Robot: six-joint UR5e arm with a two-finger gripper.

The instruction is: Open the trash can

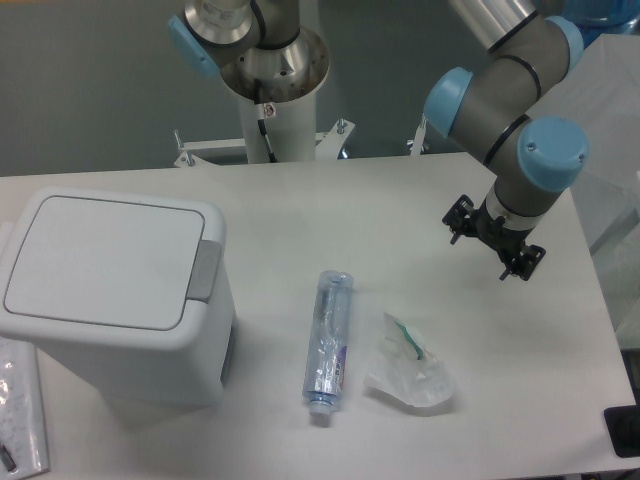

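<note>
The trash can (110, 300) is a boxy white bin standing at the left of the table. Its flat white lid (100, 258) lies shut, with the grey push-button latch (205, 270) on its right edge. My gripper (496, 242) hangs over the right side of the table, far to the right of the bin and touching nothing. It shows black below the blue-capped wrist, and its fingers are spread wide open.
A clear tube-shaped package (328, 345) lies right of the bin. A crumpled clear plastic bag (410, 365) lies beside it. A flat clear packet (20, 410) sits at the bin's lower left. A black object (625, 430) is at the table's right edge.
</note>
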